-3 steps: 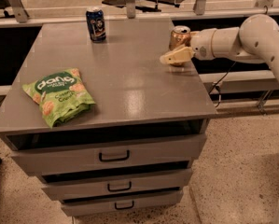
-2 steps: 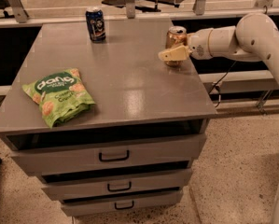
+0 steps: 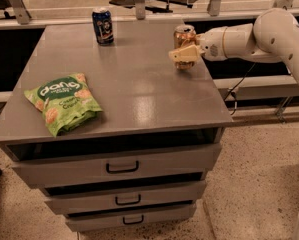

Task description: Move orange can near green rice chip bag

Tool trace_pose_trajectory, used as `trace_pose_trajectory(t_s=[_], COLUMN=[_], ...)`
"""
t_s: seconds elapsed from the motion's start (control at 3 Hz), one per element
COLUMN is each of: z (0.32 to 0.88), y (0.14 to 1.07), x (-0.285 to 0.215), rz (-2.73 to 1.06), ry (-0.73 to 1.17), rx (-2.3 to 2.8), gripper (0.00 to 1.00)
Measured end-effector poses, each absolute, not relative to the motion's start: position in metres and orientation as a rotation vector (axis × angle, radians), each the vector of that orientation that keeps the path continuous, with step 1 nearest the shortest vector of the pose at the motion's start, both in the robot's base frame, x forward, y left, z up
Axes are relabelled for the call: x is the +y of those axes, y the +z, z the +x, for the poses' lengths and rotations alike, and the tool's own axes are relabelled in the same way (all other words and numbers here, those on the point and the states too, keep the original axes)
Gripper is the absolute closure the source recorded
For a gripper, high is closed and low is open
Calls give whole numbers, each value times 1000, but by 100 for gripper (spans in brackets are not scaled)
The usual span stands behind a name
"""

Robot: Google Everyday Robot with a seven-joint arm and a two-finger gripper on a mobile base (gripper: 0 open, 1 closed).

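Clamping the orange can [image 3: 184, 34] in the gripper [image 3: 185, 54] at the right rear edge of the table [image 3: 139, 84], gripping low on the body, seemingly for keeping it upright. Needing carrying well across to the green chip bag [image 3: 64, 101], lying flat front left. Leaving the blue can [image 3: 103, 25] standing behind.

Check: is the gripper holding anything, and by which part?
Cannot tell. The gripper is against the orange can at its lower half, can upright on the table; grip unconfirmed.

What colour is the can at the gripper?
Golden-orange can, silver top; gripper at it, far right. Camera view.
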State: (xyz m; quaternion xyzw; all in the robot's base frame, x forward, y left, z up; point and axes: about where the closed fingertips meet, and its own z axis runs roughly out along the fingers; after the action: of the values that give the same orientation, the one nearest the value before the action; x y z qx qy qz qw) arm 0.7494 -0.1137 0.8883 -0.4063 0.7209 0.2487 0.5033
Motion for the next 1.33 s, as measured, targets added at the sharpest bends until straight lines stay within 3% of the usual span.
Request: trace_pose_trajectory(t_s=[0.33,0.67,1.33], z=[751,724,625], y=[882,886,902], x=[-112,-66,89], rz=[-969,-1036,-1221], ry=[631,753,1123], rx=[1743,1664,1378], gripper=[100,100,100])
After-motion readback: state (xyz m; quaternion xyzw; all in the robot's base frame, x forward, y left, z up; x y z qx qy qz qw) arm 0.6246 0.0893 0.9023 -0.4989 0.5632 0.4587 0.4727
